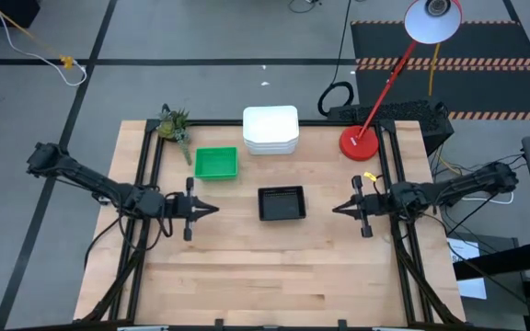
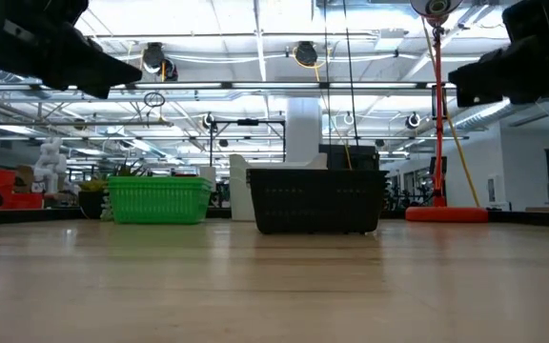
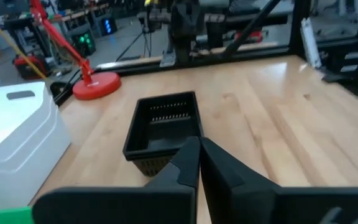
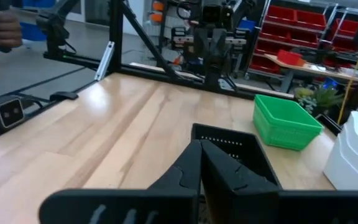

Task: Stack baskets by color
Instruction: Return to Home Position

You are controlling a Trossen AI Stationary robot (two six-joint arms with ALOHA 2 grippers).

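White baskets (image 1: 270,129) stacked farthest back; green basket (image 1: 215,163) just beside them; black basket (image 1: 281,203) nearer, centred.

An industrial workshop, with shelved red parts bins (image 4: 328,28) and a hazard-striped floor mat (image 1: 467,62).

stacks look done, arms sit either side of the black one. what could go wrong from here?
1. The black stack sits on the line between the shut left gripper and right gripper; a low inward move could shove it.
2. The white stack shows stepped edges from above, so it may not be fully nested and could slide if bumped.
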